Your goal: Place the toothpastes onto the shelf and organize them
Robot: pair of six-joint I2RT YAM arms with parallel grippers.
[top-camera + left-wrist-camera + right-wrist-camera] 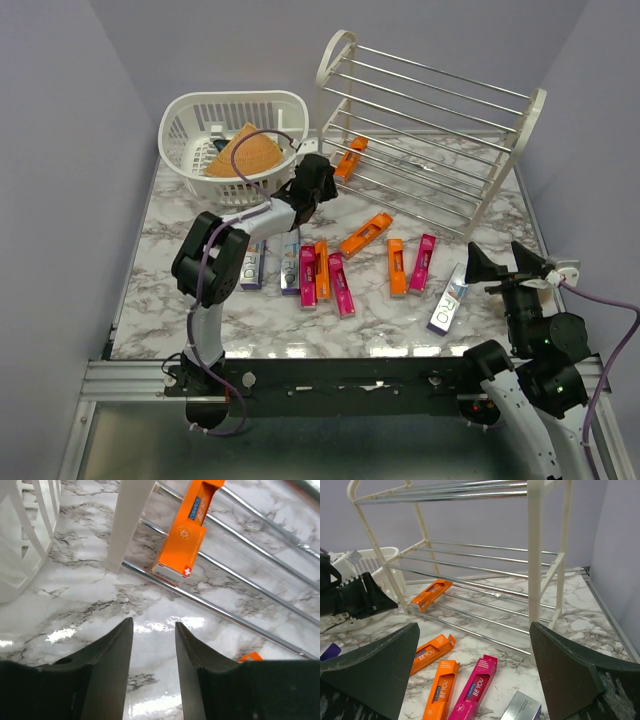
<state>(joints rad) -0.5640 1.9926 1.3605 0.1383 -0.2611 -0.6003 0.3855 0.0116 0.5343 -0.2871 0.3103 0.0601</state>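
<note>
Far to your left, the white slotted basket (185,130) sits at the back corner of the worktop (160,270), with a tan woven cone (250,155) lying inside it; just right of the basket, your left gripper (154,625) hangs low over the marble at the shelf's left end, its fingers parted with bare worktop showing between them and nothing pinched. Just ahead of it, one shelved orange carton (182,545) lies tilted across the lowest rods of the shelf (430,130), close beside the cream end post.

The other toothpastes are loose on the worktop in front of the shelf. Under the left arm are what look like two silver cartons (252,265), though the arm hides part of them. Next comes a magenta trio (308,277), two magenta cartons with an orange one between them, lying close together. A slanted orange carton (365,235) lies apart, nearer the shelf. Right of it, a straight orange carton (397,266) lies just beside a lone magenta carton (423,263), and a purple-ended silver carton (449,300) lies nearest the right arm.

At your right, the right gripper (474,630) is spread wide and empty; it faces the shelf from the worktop's right edge, well above every carton.
</note>
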